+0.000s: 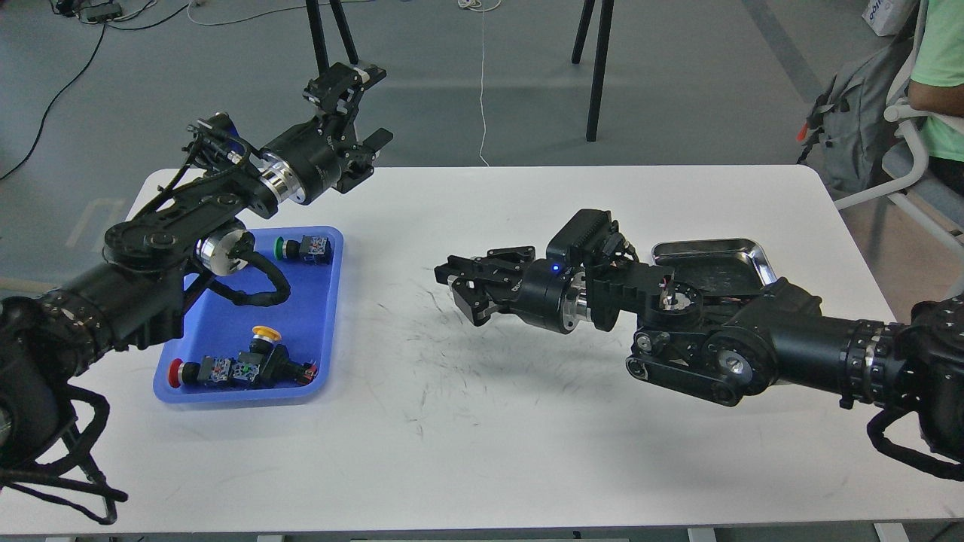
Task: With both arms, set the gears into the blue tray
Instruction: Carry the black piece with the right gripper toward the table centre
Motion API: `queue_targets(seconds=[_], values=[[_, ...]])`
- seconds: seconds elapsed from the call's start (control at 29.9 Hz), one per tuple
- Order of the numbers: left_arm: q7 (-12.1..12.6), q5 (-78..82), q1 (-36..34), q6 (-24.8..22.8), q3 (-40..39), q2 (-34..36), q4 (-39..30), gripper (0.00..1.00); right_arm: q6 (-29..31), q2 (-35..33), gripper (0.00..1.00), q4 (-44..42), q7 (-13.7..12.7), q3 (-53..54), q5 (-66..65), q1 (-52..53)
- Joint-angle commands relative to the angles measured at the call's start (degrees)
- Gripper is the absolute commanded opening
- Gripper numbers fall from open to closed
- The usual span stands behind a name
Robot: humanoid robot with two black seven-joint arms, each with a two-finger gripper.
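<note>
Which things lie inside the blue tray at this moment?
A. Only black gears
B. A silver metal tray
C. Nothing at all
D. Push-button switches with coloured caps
D: the blue tray holds push-button switches, one with a green cap near its far end and others with yellow and red caps near its front; no gear can be made out in it.

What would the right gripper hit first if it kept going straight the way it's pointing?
Probably nothing soon: the right gripper points left over bare table. The blue tray lies farther along, though depth is unclear.
</note>
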Motion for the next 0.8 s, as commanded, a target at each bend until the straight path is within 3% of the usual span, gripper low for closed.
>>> queue_targets(seconds=[0.0,0.77], values=[[0.00,0.00,0.09,0.09,-0.04,0.44,-0.08,1.00,-1.05,2.46,0.03,-0.05,0.94,-2.28,-0.14,-0.48],[0.00,0.00,0.79,1.41,-0.04,1.84,-2.36,1.00,-2.73,7.04,0.03,-5.06,1.91,-7.30,-3.39,-4.96]])
